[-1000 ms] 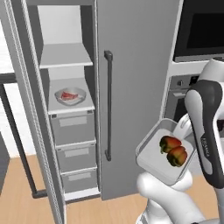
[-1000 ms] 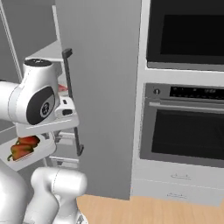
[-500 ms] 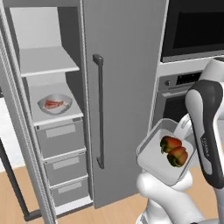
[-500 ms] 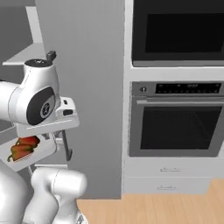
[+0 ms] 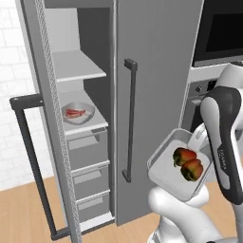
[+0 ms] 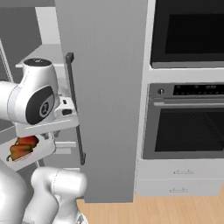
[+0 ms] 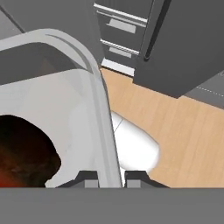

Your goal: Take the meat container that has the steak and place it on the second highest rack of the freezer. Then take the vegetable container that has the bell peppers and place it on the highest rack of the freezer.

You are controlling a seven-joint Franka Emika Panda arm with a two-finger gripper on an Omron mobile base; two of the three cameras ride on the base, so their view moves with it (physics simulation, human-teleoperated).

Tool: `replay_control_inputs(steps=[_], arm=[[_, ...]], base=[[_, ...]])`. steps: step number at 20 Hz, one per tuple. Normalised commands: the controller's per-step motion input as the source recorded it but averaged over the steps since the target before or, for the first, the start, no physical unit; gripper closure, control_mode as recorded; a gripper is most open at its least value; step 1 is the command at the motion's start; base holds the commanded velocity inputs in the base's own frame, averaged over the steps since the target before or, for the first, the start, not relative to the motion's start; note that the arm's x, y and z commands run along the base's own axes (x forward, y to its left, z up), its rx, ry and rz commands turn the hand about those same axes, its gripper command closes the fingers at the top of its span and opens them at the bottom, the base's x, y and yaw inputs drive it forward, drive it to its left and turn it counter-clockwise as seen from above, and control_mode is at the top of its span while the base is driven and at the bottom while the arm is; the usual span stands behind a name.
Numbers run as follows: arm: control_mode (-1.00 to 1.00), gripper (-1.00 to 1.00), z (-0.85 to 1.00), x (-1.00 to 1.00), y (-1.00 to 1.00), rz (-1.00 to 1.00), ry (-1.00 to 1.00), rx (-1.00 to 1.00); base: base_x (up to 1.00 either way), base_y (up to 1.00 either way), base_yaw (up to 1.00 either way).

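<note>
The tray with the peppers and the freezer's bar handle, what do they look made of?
The tray looks like clear or frosted plastic, perhaps glass: its pale rim seems see-through in the hand view. The handle looks like dark matte metal or plastic, with no shine. Everything is rendered, so both are guesses.

The freezer (image 5: 156,71) stands with its left compartment open, the open door's dark bar handle (image 5: 33,161) swung out to the left of it. Inside, the highest rack (image 5: 78,66) is a flat white shelf. On the rack below it (image 5: 90,126) sits a clear container (image 5: 78,113) holding the steak (image 5: 74,113). Three grey drawers (image 5: 88,173) stack beneath that shelf. To the right of the freezer's closed door handle (image 5: 129,118), the white arm (image 5: 225,137) holds a tilted clear vegetable container (image 5: 163,171) with the two bell peppers (image 5: 188,163) in it, well apart from the shelves.
</note>
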Motion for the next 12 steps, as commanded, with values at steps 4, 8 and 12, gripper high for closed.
replay_control_inputs(steps=[4, 8, 12], arm=[[-1.00, 1.00, 0.16, 0.59, 0.12, -0.13, -0.01, 0.00], [-1.00, 1.00, 0.32, 0.59, 0.11, -0.22, 0.00, 0.09], [-1.00, 1.00, 0.49, 0.16, 0.39, -0.30, 0.00, 0.28]], base=[[0.00, 0.00, 0.00], [0.00, 0.00, 0.00], [0.00, 0.00, 0.00]])
